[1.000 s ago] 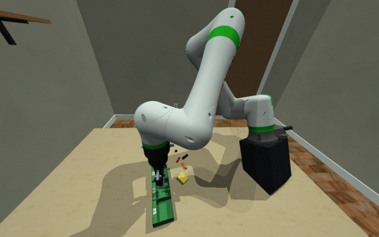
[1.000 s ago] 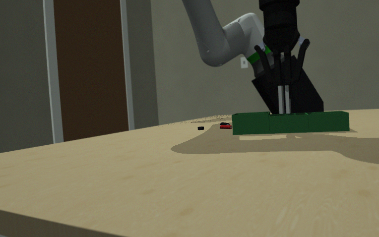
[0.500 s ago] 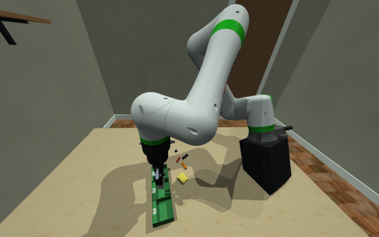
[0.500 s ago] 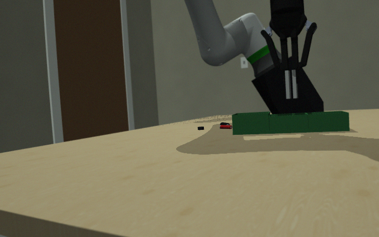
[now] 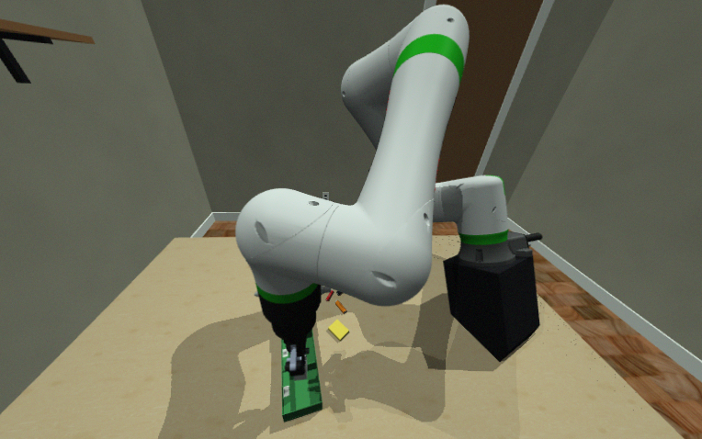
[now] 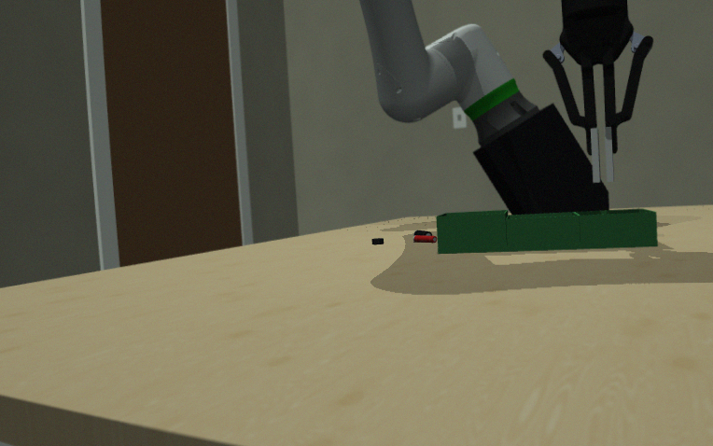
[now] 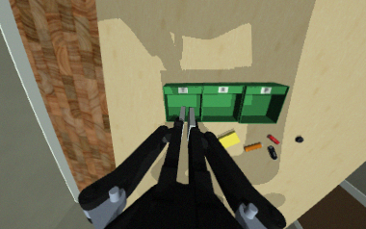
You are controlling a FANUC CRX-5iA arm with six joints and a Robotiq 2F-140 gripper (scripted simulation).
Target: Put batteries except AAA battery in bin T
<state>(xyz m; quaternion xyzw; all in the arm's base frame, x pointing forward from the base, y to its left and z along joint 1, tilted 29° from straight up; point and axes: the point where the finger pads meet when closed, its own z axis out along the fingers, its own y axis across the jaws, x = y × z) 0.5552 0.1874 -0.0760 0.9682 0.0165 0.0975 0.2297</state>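
Note:
A row of three green bins (image 7: 225, 102) stands on the table; each has a small white label that is too small to read. My gripper (image 7: 186, 114) hangs shut and empty above the left compartment in the wrist view, well above the walls, over the right end of the row in the exterior view (image 6: 601, 168). Beside the bins lie an orange battery (image 7: 252, 146), a red battery (image 7: 274, 139), a black battery (image 7: 273, 152) and a small black round cell (image 7: 299, 139). The compartments look empty.
A flat yellow block (image 7: 229, 139) lies close to the bins near the orange battery. The robot's black base (image 5: 492, 299) stands at the table's right side. The table edge and wooden floor (image 7: 63, 91) are to the left in the wrist view.

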